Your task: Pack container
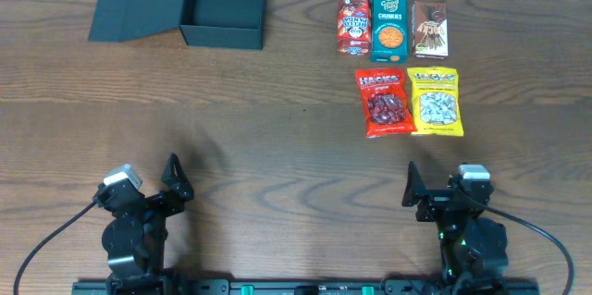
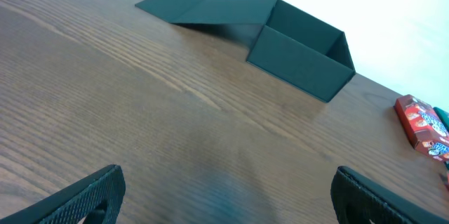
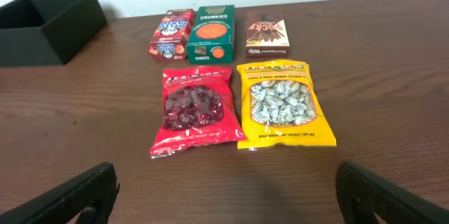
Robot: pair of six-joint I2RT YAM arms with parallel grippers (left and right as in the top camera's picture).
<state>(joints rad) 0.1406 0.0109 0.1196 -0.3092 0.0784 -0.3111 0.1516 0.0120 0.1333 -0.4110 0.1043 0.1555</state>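
Observation:
The dark container (image 1: 222,4) stands open and empty at the back left, its flap lid (image 1: 139,4) lying out to the left. It also shows in the left wrist view (image 2: 298,52) and at the top left of the right wrist view (image 3: 49,15). Five snacks lie at the back right: a red box (image 1: 352,25), the teal Chunkies box (image 1: 388,28), a brown box (image 1: 430,30), a red bag (image 1: 385,102) and a yellow bag (image 1: 435,101). My left gripper (image 1: 174,177) and right gripper (image 1: 412,184) are open and empty near the front edge.
The brown wooden table (image 1: 277,147) carries everything. The table's far edge meets a white wall behind the container and the snacks.

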